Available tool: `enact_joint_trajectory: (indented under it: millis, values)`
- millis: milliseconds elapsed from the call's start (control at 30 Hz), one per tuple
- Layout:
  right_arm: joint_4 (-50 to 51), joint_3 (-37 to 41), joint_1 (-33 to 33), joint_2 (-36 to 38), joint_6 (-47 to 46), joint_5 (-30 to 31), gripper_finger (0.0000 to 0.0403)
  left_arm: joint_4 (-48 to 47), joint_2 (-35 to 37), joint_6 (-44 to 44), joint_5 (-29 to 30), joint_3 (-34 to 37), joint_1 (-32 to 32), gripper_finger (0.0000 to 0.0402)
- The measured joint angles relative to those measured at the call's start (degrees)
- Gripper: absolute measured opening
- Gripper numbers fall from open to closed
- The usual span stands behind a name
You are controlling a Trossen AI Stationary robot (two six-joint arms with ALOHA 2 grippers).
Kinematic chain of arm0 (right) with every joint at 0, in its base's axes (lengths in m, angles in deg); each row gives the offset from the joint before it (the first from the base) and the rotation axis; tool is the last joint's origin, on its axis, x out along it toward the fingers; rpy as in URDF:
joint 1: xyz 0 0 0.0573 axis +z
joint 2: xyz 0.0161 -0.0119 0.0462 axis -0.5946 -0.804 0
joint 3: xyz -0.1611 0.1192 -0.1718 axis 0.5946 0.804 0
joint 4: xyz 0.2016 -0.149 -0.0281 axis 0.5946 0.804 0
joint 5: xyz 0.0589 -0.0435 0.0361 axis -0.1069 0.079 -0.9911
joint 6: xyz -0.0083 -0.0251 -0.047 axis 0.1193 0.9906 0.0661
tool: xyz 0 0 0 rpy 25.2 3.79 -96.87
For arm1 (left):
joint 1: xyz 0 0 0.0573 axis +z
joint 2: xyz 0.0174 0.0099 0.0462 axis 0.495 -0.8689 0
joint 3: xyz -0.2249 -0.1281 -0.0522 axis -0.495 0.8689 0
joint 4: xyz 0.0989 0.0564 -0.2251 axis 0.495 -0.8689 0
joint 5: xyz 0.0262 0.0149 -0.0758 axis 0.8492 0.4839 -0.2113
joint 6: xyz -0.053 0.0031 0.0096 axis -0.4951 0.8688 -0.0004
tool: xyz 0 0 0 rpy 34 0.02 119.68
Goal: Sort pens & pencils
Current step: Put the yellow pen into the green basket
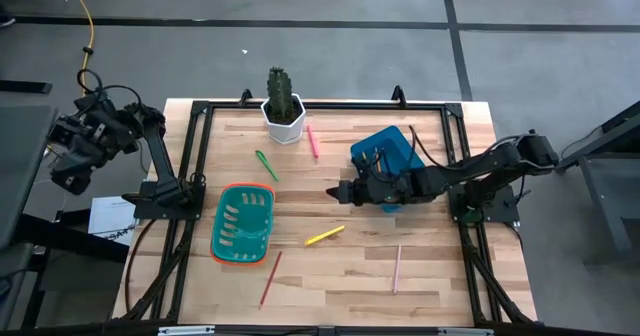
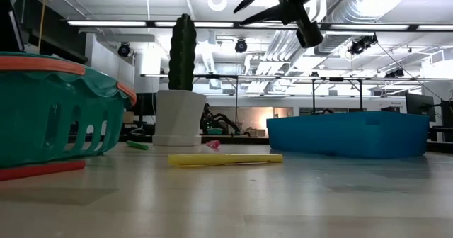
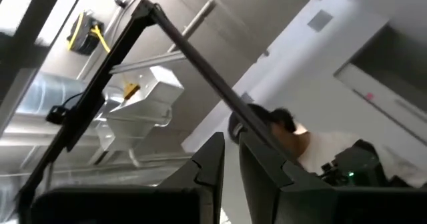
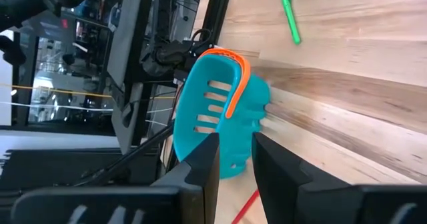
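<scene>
My right gripper (image 1: 335, 192) hovers open above the table's middle, holding nothing, between the blue bin (image 1: 385, 154) and the teal basket (image 1: 243, 223); the low view shows it high up (image 2: 255, 4). A yellow pen (image 1: 325, 236) lies flat just nearer than it, a green pen (image 1: 266, 165) lies beyond the basket, and a pink pen (image 1: 312, 141) lies beside the cactus pot. A reddish pencil (image 1: 271, 278) and a salmon pencil (image 1: 397, 268) lie near the table's near edge. My left gripper (image 3: 231, 167) is in motion off the table's left side, shut.
A cactus in a white pot (image 1: 284, 106) stands at the far edge. The teal basket with an orange rim (image 4: 220, 111) stands upright, left of centre. A black frame (image 1: 195, 156) rims the table. Bare wood lies between the basket and the salmon pencil.
</scene>
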Motion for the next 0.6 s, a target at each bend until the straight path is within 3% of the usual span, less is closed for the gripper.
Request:
enact_joint_trajectory:
  millis: [300, 500, 600]
  values:
    - [-0.1, 0.0, -0.1, 0.0, -0.8, 0.2, 0.0081, -1.3, 0.0, 3.0, 6.4, 0.0, 0.0, 0.0037]
    - [-0.2, 0.0, -0.1, 0.0, -0.9, 0.2, 0.0081, -7.3, 0.0, 2.1, 22.1, 0.0, 0.0, 0.0037]
    - [-0.4, 0.0, -0.1, 0.0, -0.9, 0.2, 0.0081, -10.9, -0.6, 1.1, 33.0, 0.0, 0.0, 0.0037]
